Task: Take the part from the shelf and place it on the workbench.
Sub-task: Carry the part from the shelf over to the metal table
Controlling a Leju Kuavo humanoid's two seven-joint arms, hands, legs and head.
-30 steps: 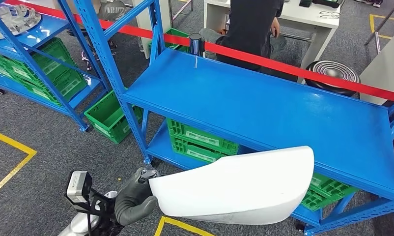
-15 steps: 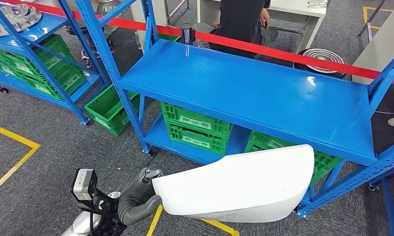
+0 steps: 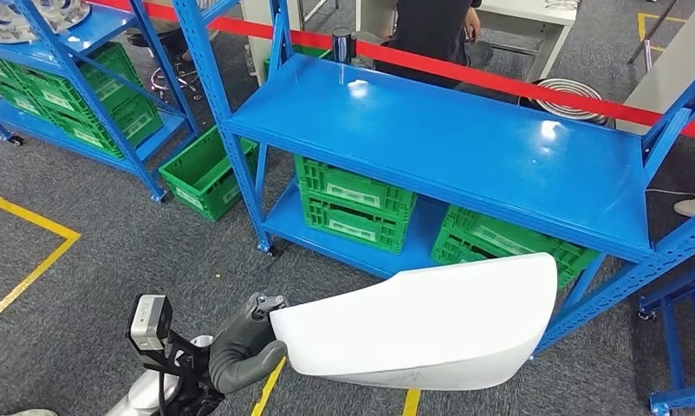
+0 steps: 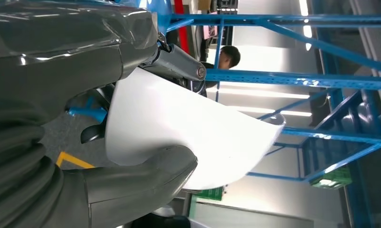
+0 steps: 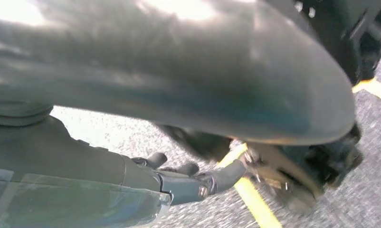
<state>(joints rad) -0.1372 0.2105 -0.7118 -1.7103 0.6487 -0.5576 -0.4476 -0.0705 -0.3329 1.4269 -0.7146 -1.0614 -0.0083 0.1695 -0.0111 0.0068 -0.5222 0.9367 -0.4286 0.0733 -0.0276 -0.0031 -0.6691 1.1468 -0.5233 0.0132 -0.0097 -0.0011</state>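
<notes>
The left hand (image 3: 240, 351) gripped one end of the curved white part (image 3: 422, 329), thumb beneath and fingers (image 4: 179, 64) over its edge, holding it level above the grey floor, short of the blue workbench surface (image 3: 448, 143). The right hand (image 5: 179, 183) hung low over a yellow floor line (image 5: 255, 202); its fingers were open. Green crates (image 3: 353, 204) sat on the shelf below.
</notes>
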